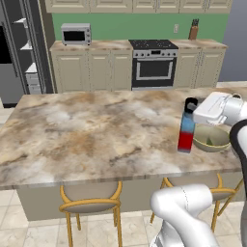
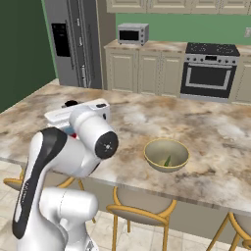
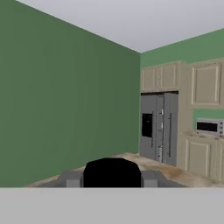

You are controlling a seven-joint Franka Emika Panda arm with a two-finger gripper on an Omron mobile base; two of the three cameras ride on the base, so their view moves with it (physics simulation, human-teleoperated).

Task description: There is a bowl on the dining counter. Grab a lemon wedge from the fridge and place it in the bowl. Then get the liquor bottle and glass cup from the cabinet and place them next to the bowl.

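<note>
Liquor bottle (image 1: 186, 128) upright beside bowl (image 1: 212, 138), end effector (image 1: 191, 107) clamped on its cap

dining counter (image 1: 87, 125), bowl (image 1: 212, 140), liquor bottle (image 1: 186, 131)

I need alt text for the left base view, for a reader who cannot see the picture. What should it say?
A white robot arm holds its pincer around the black cap of a blue-and-red liquor bottle, which is held upright above the marbled dining counter just left of an olive-tan bowl. Behind the counter are cream cabinets, a microwave and a stove.
</note>
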